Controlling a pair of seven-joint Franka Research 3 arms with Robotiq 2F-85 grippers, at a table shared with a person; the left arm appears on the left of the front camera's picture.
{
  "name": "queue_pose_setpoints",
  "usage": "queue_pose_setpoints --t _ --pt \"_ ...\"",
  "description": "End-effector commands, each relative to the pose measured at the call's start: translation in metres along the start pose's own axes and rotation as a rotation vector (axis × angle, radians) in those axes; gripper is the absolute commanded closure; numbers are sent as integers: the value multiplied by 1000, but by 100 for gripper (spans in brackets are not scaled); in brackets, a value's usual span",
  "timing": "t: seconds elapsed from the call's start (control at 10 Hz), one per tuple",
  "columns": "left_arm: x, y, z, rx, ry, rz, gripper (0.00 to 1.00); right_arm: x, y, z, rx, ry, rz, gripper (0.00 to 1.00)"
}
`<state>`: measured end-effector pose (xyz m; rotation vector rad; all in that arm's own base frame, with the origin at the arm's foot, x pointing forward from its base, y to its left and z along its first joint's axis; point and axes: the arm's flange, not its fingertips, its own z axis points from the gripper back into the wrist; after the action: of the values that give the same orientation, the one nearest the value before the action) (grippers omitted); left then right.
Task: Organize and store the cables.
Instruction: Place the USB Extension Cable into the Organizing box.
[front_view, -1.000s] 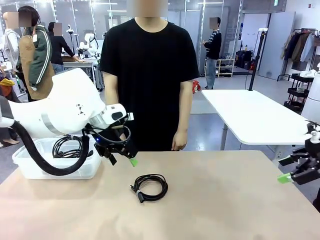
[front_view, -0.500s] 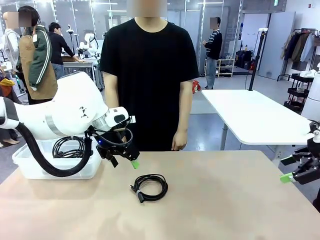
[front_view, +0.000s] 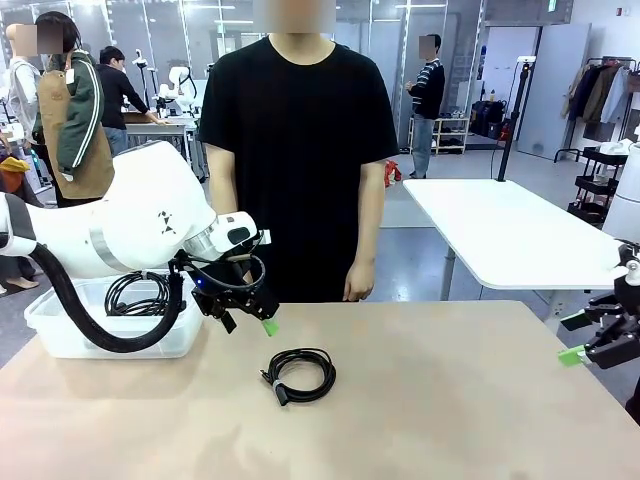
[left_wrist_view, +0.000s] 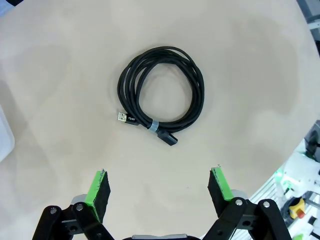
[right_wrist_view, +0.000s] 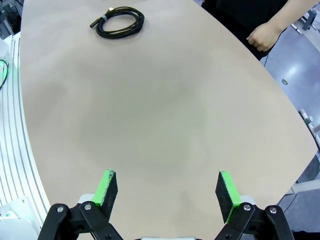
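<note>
Black thin cable wound in a round coil (front_view: 299, 374) lies on the beige tabletop (front_view: 430, 400), just right of and nearer than my left pincer (front_view: 247, 322), which hangs released above it, touching nothing. More coiled black cables (front_view: 135, 293) sit in the white plastic bin (front_view: 60, 335) at far left. My right pincer (front_view: 590, 338) is released too, well apart at the right edge.

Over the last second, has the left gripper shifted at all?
Yes. The left gripper has drifted slightly right, away from the bin and toward the coiled cable, hovering open above the table.
</note>
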<state>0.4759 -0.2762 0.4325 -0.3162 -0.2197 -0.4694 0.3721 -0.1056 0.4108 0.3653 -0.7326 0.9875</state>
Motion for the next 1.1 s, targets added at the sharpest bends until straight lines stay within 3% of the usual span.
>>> queue_pose_setpoints --t 0.0,0.6,0.9,1.0 --pt "9 -7 -9 47 38 85 0 -1 -1 -1 2 -6 -1 0" --pt "14 -47 -37 217 125 512 0 -1 -1 -1 2 -6 -1 0" --pt "32 -53 -59 256 58 698 0 -1 -1 -1 2 -6 -1 0" --pt "37 -53 -72 211 104 743 0 -1 -1 -1 2 -6 -1 0"
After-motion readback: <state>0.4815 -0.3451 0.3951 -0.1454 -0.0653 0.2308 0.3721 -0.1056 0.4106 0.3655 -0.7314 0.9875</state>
